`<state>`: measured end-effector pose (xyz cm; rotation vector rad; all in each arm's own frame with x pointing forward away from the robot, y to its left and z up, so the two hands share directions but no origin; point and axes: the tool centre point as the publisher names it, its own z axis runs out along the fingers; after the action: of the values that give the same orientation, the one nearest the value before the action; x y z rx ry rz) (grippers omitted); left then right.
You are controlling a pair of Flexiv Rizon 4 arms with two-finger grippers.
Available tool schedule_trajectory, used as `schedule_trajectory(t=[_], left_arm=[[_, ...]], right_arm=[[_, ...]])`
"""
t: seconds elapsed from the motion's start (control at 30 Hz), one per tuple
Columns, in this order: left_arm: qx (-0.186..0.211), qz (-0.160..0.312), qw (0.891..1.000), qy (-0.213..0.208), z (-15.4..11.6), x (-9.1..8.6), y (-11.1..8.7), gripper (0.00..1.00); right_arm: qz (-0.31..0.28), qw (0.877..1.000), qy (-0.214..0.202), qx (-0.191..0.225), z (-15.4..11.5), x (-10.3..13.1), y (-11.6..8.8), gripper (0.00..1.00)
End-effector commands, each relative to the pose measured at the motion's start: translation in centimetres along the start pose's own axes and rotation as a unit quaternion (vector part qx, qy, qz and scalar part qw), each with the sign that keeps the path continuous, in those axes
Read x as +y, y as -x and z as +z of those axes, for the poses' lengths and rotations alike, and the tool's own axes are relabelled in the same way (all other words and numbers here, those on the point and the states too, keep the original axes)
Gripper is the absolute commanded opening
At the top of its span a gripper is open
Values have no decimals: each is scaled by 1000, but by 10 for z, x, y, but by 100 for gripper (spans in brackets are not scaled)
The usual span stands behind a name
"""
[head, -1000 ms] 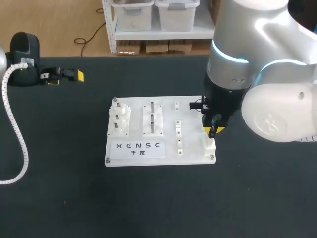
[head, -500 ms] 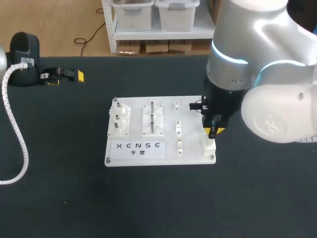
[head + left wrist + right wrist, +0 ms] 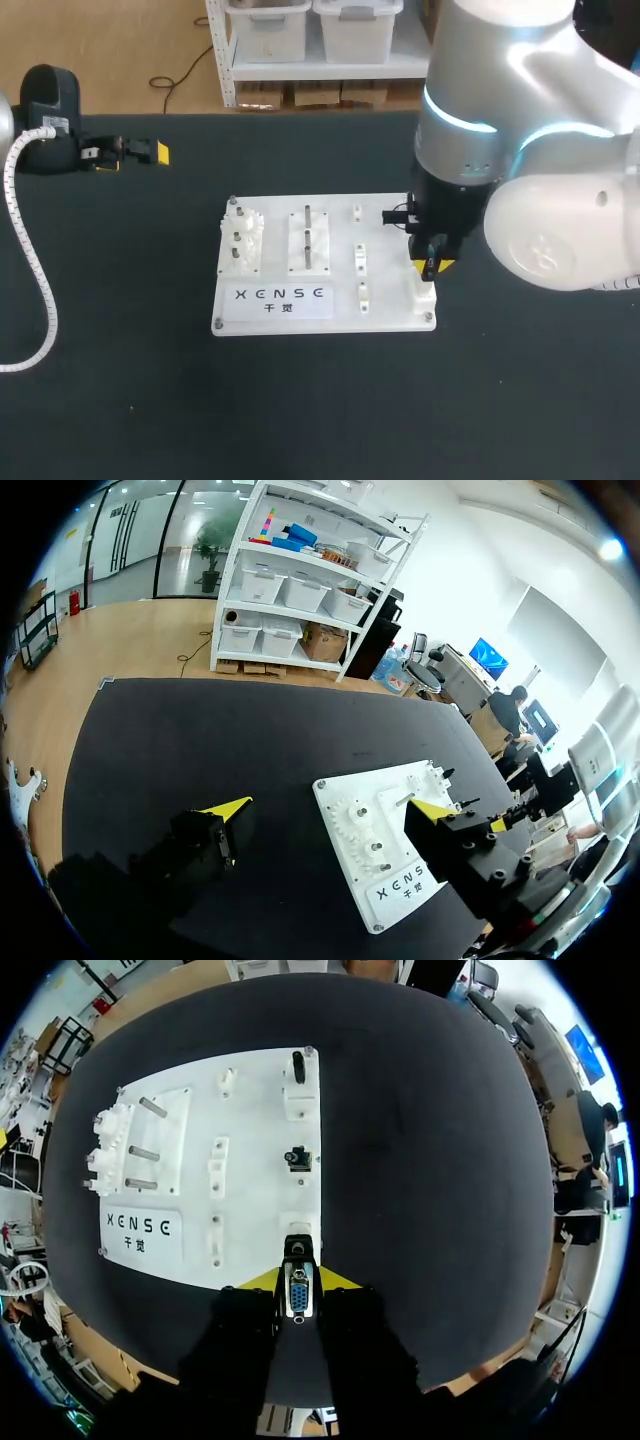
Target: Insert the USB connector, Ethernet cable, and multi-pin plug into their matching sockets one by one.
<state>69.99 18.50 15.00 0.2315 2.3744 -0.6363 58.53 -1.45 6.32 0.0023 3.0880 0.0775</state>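
Observation:
A white board [image 3: 385,250] with fixtures lies mid-table. My right gripper [image 3: 432,263] hangs over the board's right edge, near its front corner. In the right wrist view this gripper [image 3: 298,1305] is shut on the multi-pin plug [image 3: 298,1293], whose blue pin face shows between the fingers. Just ahead of the plug stands a white socket block [image 3: 298,1248]; whether they touch I cannot tell. Further along the same edge of the board [image 3: 255,1190] sit a black socket [image 3: 297,1157] and another dark fitting [image 3: 298,1065]. My left gripper [image 3: 130,153] rests at the table's back left, open and empty [image 3: 328,808].
On the board's left side stand a gear fixture [image 3: 242,240] and a peg block [image 3: 308,240], with small white clips [image 3: 358,256] in the middle. A white coiled hose [image 3: 30,250] of the left arm trails over the table's left part.

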Motion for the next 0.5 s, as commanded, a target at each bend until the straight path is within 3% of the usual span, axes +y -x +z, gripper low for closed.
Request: schedule_trajectory(t=[0.03, 0.5], left_arm=[[0, 0, 1000, 0, 0, 0, 0, 100], [0, 0, 1000, 0, 0, 0, 0, 100]], right_arm=[[2, 1000, -3, 2, 4, -1, 0, 0], [14, 1000, -17, 20, 13, 0, 6, 0]])
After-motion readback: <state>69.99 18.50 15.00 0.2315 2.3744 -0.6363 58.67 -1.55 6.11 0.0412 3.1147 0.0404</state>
